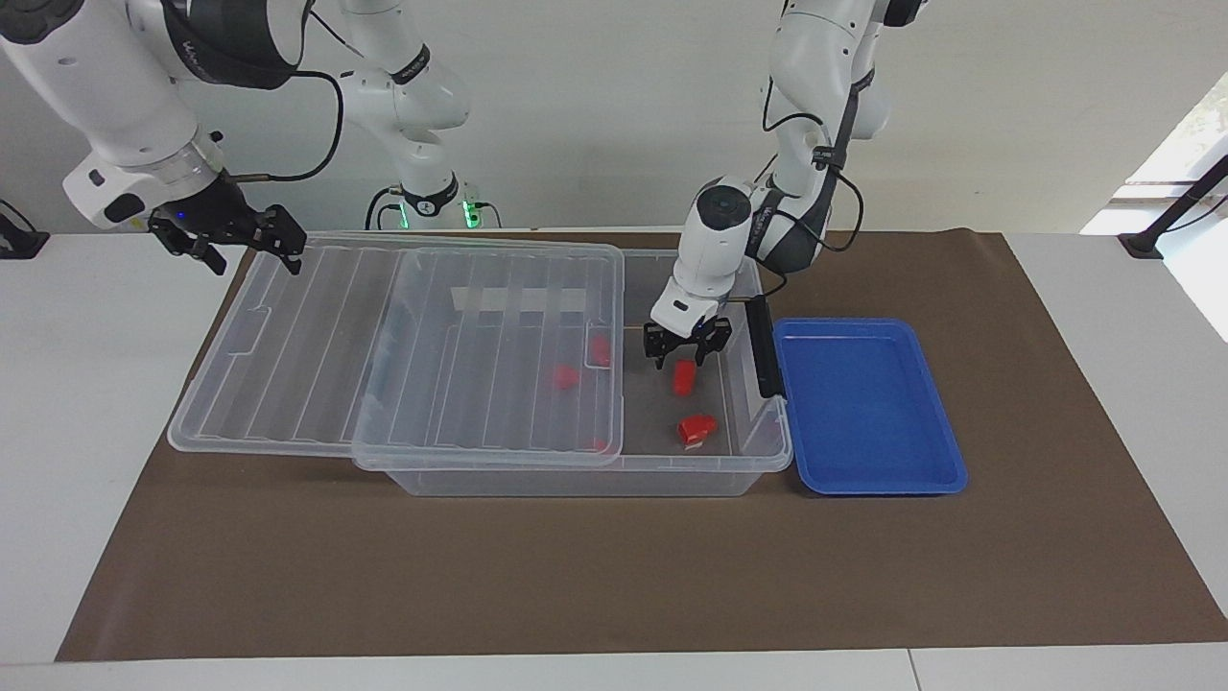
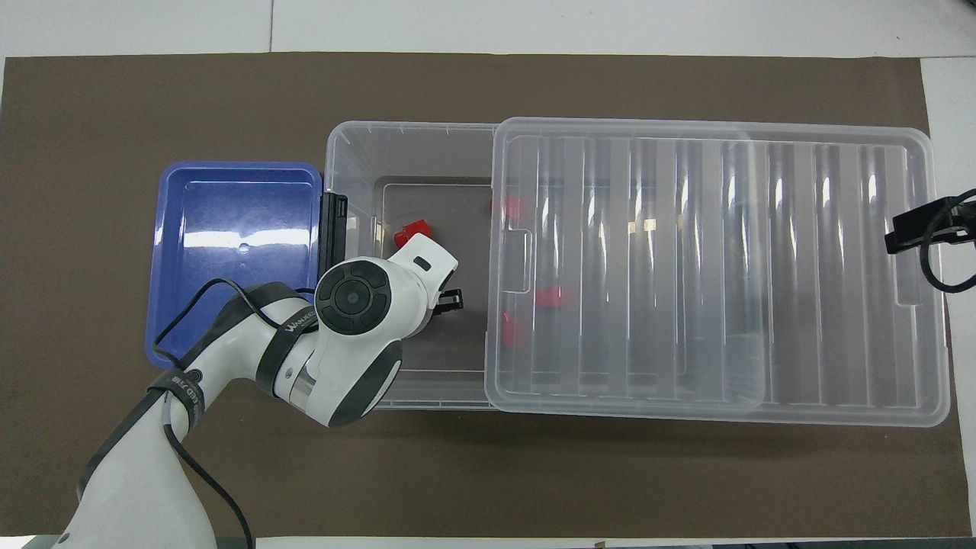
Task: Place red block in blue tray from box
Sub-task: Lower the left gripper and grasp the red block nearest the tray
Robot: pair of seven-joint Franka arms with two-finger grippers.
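The left hand (image 1: 687,353) hangs inside the open end of the box (image 1: 758,451), its fingers partly drawn in around the top of a red block (image 1: 683,378) that stands directly beneath it with its long axis upright; whether they already pinch it I cannot tell. The blue tray (image 1: 868,403) lies just beside the box on this hand's side. The right hand (image 1: 230,240) waits, spread, over the slid-aside lid (image 1: 288,365). From overhead the left wrist hides this block, showing only others.
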